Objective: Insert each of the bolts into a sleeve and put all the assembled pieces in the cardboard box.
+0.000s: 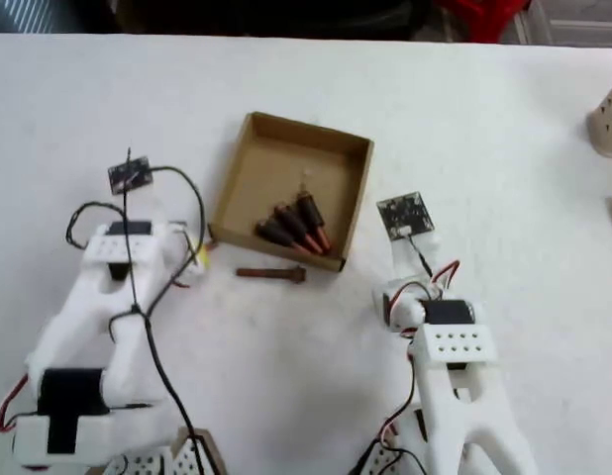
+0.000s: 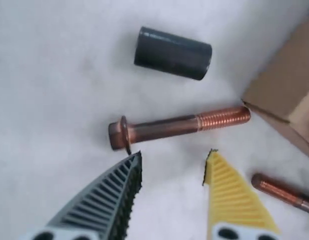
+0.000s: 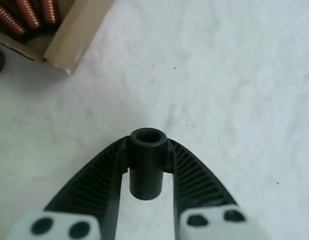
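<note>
In the left wrist view my left gripper stands open just short of a copper bolt lying flat on the white table. A dark sleeve lies on its side beyond that bolt. A second bolt lies beside the yellow finger, and the high view shows one bolt in front of the cardboard box. Three assembled pieces lie in the box. My right gripper is shut on another dark sleeve, held upright over the table to the right of the box.
The box corner stands close to the bolt's threaded end. In the right wrist view the box corner sits ahead of the gripper, with threaded ends inside. Black cables trail over the left arm. A pale object stands far right.
</note>
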You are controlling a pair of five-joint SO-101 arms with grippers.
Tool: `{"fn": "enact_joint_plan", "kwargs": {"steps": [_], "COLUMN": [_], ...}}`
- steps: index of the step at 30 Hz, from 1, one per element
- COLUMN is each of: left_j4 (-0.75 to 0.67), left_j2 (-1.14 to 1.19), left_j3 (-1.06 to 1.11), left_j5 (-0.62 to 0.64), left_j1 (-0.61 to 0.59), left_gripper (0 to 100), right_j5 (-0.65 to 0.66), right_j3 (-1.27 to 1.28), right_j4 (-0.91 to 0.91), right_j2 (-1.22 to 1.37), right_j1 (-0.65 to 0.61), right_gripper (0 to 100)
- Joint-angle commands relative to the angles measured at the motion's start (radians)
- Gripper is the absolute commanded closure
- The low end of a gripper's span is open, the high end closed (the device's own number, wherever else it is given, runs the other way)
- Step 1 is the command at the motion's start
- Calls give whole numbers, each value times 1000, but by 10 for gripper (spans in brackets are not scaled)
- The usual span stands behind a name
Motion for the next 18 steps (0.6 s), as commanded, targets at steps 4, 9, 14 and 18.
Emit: {"fn": "enact_joint_plan", "kwargs": {"steps": [4, 9, 14, 18], "left_j4": [64, 60, -3, -12], "left_j2": [183, 151, 62, 61], "left_j3": [-206, -209, -140, -135], "left_j5": [32, 32, 34, 74], "left_j1": [-58, -97, -108, -108], "left_gripper": [766, 766, 766, 766], "right_j5": [12, 40, 64, 68], "right_j3": [-5, -5, 9, 11], "right_j4": [5, 7, 7, 7], "right_j2": [-19, -19, -25, -25], "right_j1": [2, 2, 2, 1], "right_gripper": [981, 981, 981, 981]}}
